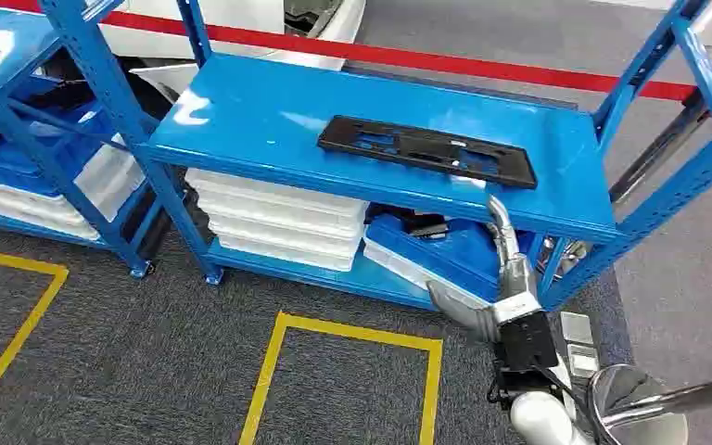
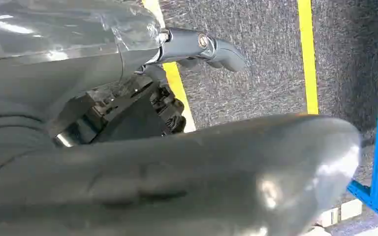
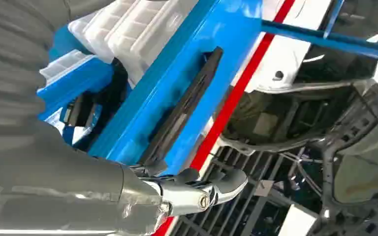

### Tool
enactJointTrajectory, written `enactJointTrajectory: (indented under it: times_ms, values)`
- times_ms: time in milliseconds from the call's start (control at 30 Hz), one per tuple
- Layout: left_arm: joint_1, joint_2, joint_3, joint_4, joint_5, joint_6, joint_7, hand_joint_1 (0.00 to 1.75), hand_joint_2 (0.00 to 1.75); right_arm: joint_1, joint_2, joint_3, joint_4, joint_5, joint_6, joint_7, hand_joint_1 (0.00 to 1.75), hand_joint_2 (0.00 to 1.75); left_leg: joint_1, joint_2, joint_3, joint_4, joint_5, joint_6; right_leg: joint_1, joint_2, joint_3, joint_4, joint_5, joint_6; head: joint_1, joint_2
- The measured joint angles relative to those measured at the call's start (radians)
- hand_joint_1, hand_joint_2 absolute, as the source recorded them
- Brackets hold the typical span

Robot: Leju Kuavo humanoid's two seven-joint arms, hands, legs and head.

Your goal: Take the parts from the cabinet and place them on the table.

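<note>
A long flat black part (image 1: 426, 150) lies on the top shelf of the blue cabinet (image 1: 260, 116), towards its right end. My right hand (image 1: 501, 269) reaches up from below to the shelf's front edge, just under the part's right end, with thumb and fingers spread apart. In the right wrist view the black part (image 3: 187, 108) lies along the blue shelf and the fingertips (image 3: 226, 181) of my right hand (image 3: 197, 191) are close to its near end; they hold nothing. My left hand (image 2: 187, 167) hangs over the grey carpet, its fingers (image 2: 211, 46) stretched out and empty.
White trays (image 1: 278, 218) are stacked on the lower shelf, beside a blue tray (image 1: 445, 246) with dark parts. A second blue rack (image 1: 46, 139) stands at the left. Blue uprights (image 1: 667, 195) frame the shelf's right end. Yellow tape (image 1: 352, 334) marks the carpet in front.
</note>
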Motion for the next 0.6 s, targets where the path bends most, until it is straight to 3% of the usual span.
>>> enactJointTrajectory:
  times_ms: [33, 67, 100, 133, 200, 267, 333, 367, 400, 433, 467, 533, 567, 600]
  values:
    - [0.000, 0.000, 0.000, 0.000, 0.000, 0.000, 0.000, 0.00, 0.00, 0.004, 0.000, -0.001, 0.000, 0.000, 0.000, 0.000, 0.00, 1.75, -0.001, 0.000, 0.003, 0.000, -0.004, 0.002, -0.001, 0.000, -0.048, 0.076, -0.020, 0.002, 0.005, 0.000]
    - [0.001, 0.001, 0.000, 0.000, 0.000, 0.000, 0.000, 0.00, 0.00, 0.008, 0.000, -0.002, 0.000, 0.000, 0.000, 0.000, 0.00, 1.75, -0.001, -0.001, 0.007, 0.000, -0.008, 0.002, -0.001, 0.000, -0.082, 0.119, -0.016, 0.003, 0.010, 0.000]
    - [0.001, 0.001, 0.000, 0.000, 0.001, 0.000, 0.000, 0.00, 0.00, 0.009, 0.000, -0.005, 0.000, 0.000, 0.000, 0.000, 0.00, 1.75, -0.001, -0.002, 0.013, 0.000, -0.013, 0.002, -0.001, 0.000, -0.089, 0.107, 0.013, 0.002, 0.015, 0.000]
    - [0.001, 0.001, 0.000, 0.000, 0.001, 0.000, 0.000, 0.00, 0.00, 0.009, 0.000, -0.006, 0.000, 0.000, 0.000, 0.000, 0.00, 1.75, -0.001, -0.004, 0.022, 0.000, -0.019, 0.000, -0.001, 0.000, -0.074, 0.054, 0.061, -0.002, 0.019, 0.000]
    - [0.001, 0.000, 0.000, -0.002, 0.000, 0.000, 0.000, 0.00, 0.00, 0.008, 0.000, -0.007, 0.000, 0.000, -0.001, 0.000, 0.00, 1.75, -0.001, -0.007, 0.046, -0.001, -0.033, -0.005, 0.001, 0.000, -0.006, -0.131, 0.181, -0.015, 0.029, 0.000]
    - [-0.002, 0.000, 0.000, -0.002, 0.001, 0.002, 0.001, 0.00, 0.00, 0.010, 0.000, -0.008, -0.001, 0.002, -0.003, 0.000, 0.00, 1.75, -0.003, -0.008, 0.049, -0.005, -0.040, -0.015, 0.013, 0.003, 0.014, -0.172, 0.166, -0.024, 0.026, 0.000]
    - [-0.001, 0.000, 0.000, -0.003, 0.002, 0.003, 0.001, 0.00, 0.00, 0.010, 0.000, -0.011, -0.002, 0.005, -0.005, 0.000, 0.00, 1.75, 0.000, -0.006, 0.053, -0.018, -0.041, -0.026, 0.016, 0.003, 0.016, -0.178, 0.155, -0.032, 0.027, 0.000]
    - [-0.002, 0.000, 0.000, -0.005, 0.003, 0.004, 0.001, 0.00, 0.00, 0.010, 0.000, -0.012, -0.003, 0.008, -0.005, 0.000, 0.00, 1.75, -0.001, -0.005, 0.060, -0.026, -0.040, -0.033, 0.016, 0.004, 0.020, -0.186, 0.155, -0.036, 0.026, 0.000]
    - [-0.003, 0.000, 0.000, -0.007, 0.004, 0.005, 0.001, 0.00, 0.00, 0.011, 0.000, -0.012, -0.006, 0.009, -0.004, 0.000, 0.00, 1.75, -0.004, -0.004, 0.068, -0.021, -0.048, -0.039, 0.000, 0.004, 0.036, -0.206, 0.162, -0.043, 0.022, 0.000]
    - [-0.004, 0.000, 0.000, -0.007, 0.005, 0.007, 0.001, 0.00, 0.00, 0.010, 0.000, -0.012, -0.008, 0.014, -0.004, 0.000, 0.00, 1.75, -0.005, -0.002, 0.062, 0.011, -0.062, -0.042, 0.002, 0.001, 0.048, -0.215, 0.159, -0.046, 0.015, 0.000]
    - [-0.004, 0.000, 0.000, -0.007, 0.008, 0.008, 0.001, 0.00, 0.00, 0.008, 0.000, -0.012, -0.008, 0.017, -0.005, 0.002, 0.00, 1.75, -0.006, -0.002, 0.031, 0.070, -0.091, -0.044, 0.002, -0.001, 0.054, -0.215, 0.156, -0.051, 0.004, 0.000]
    - [-0.001, 0.000, 0.000, -0.007, 0.011, 0.010, 0.001, 0.00, 0.00, 0.008, 0.000, -0.012, -0.008, 0.019, -0.006, 0.008, 0.00, 1.75, -0.006, -0.002, -0.061, 0.229, -0.151, -0.048, 0.004, -0.004, 0.063, -0.213, 0.145, -0.059, -0.010, 0.000]
    - [0.002, 0.000, 0.000, -0.007, 0.011, 0.011, 0.001, 0.00, 0.00, 0.009, 0.000, -0.012, -0.008, 0.020, -0.006, 0.009, 0.00, 1.75, -0.006, -0.002, -0.097, 0.281, -0.157, -0.050, 0.004, -0.003, 0.068, -0.212, 0.139, -0.060, -0.013, 0.000]
    - [0.005, 0.000, 0.000, -0.007, 0.011, 0.011, 0.001, 0.00, 0.00, 0.009, 0.000, -0.012, -0.008, 0.021, -0.006, 0.009, 0.00, 1.75, -0.006, -0.002, -0.113, 0.282, -0.132, -0.050, 0.004, -0.002, 0.077, -0.210, 0.132, -0.059, -0.017, 0.000]
